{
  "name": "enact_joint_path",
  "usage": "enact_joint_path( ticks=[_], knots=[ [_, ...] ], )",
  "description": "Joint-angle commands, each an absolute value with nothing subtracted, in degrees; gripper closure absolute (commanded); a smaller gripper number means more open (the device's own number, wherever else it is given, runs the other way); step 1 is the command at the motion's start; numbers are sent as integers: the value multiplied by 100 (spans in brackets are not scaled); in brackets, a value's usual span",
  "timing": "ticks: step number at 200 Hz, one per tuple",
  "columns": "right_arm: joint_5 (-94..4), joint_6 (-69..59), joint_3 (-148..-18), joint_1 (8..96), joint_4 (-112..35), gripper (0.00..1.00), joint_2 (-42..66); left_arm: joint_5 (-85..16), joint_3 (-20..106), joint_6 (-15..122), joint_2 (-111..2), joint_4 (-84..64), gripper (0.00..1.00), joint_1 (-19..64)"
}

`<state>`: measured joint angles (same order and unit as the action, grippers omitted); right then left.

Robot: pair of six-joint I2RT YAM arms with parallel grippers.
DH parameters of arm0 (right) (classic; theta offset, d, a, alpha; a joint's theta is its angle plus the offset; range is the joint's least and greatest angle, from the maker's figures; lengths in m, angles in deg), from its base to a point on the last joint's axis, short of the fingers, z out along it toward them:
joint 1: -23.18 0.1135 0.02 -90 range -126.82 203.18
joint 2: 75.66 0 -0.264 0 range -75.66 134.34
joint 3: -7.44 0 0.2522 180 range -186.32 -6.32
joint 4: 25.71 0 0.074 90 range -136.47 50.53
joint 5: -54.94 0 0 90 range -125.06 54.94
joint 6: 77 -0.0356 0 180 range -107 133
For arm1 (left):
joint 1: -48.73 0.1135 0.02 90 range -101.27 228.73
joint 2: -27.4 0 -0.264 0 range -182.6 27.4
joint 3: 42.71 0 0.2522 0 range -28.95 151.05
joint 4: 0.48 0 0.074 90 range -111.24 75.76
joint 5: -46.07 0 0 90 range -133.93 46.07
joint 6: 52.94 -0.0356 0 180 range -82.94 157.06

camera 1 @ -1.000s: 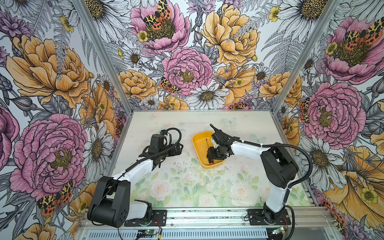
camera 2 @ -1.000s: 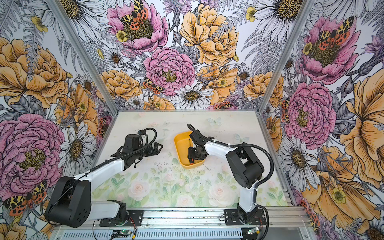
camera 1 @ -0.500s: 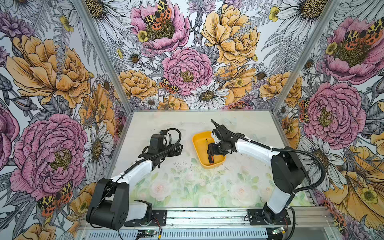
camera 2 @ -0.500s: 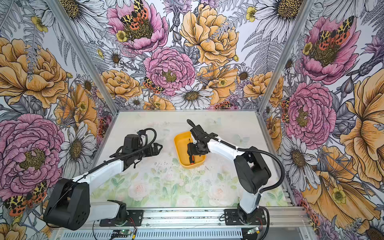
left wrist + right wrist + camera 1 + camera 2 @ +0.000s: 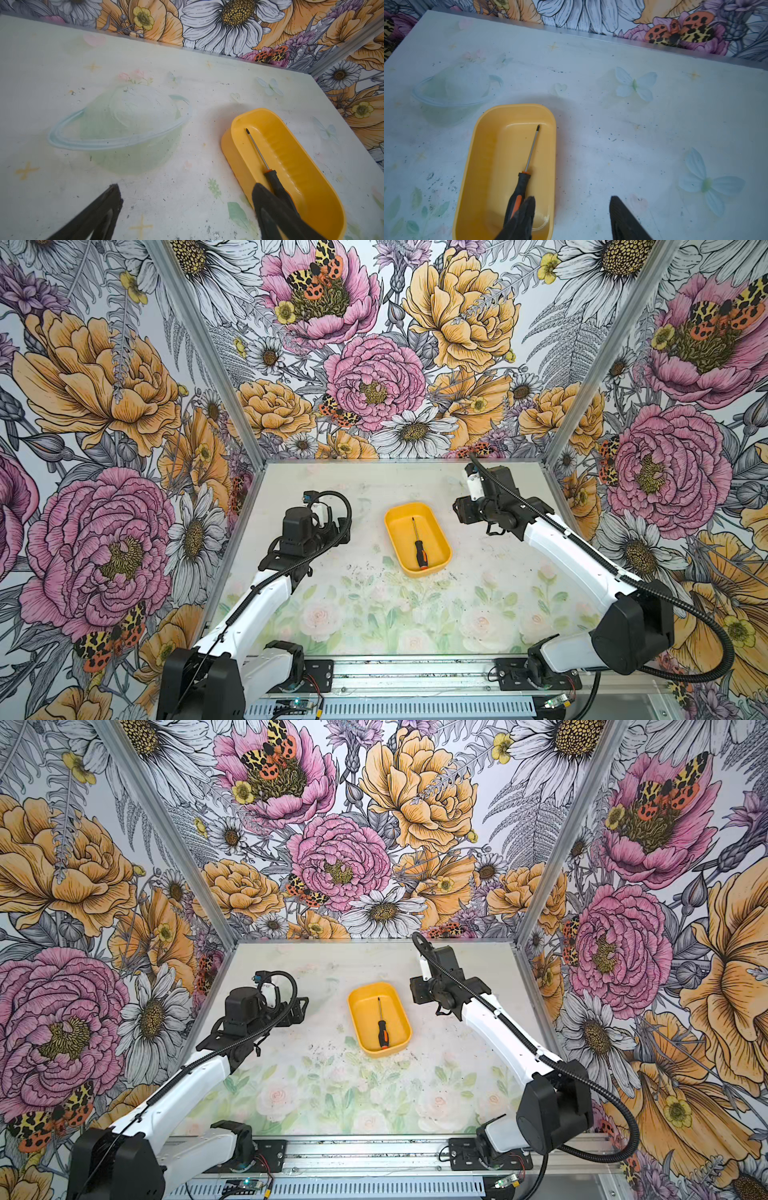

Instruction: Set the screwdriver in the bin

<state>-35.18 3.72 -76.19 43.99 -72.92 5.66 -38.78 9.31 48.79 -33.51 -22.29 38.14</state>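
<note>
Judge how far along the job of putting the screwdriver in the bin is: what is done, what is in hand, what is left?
Done: the screwdriver lies flat inside the bin. In hand: nothing; the right gripper and the left gripper are both open and empty, one to each side of the bin. Left: apparently nothing of the task itself.

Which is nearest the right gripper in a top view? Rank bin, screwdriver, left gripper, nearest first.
1. bin: its right wall faces the right gripper.
2. screwdriver: lying inside the bin, along its middle.
3. left gripper: beyond the bin, on the left.
</note>
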Motion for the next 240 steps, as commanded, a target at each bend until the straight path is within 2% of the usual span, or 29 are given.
enact_joint_path(
  ticks=[1, 28, 62, 93, 117, 163, 217, 240],
  knots=[
    [-3208, 934, -7330, 4116, -6929, 41, 264, -4572, 827, 4553, -2944, -1876, 1, 3950],
    [-3226, 1095, -6672, 3598, -6052, 41, -104, -5022, 291, 4326, -2412, -1223, 1, 4195],
    [-2866, 1107, -5953, 3366, -5227, 41, -433, -5409, -476, 4098, -2018, -341, 1, 4681],
    [-2427, 1093, -5129, 3271, -4154, 41, -633, -5431, -1157, 3880, -2246, 978, 1, 5125],
    [-1981, 1104, -4645, 3253, -3691, 41, -699, -6078, -1284, 3984, -2600, 1342, 1, 5399],
    [-1510, 1300, -3768, 3123, -2454, 40, -805, -5220, -1541, 4114, -3483, 2493, 1, 5806],
    [-1436, 1112, -2943, 2719, -642, 40, -294, -5134, -1460, 4170, -4474, 3450, 1, 5836],
    [-1546, 1025, -2574, 2619, 396, 40, 46, -4964, -1307, 4073, -4504, 3195, 1, 5833]
  ],
)
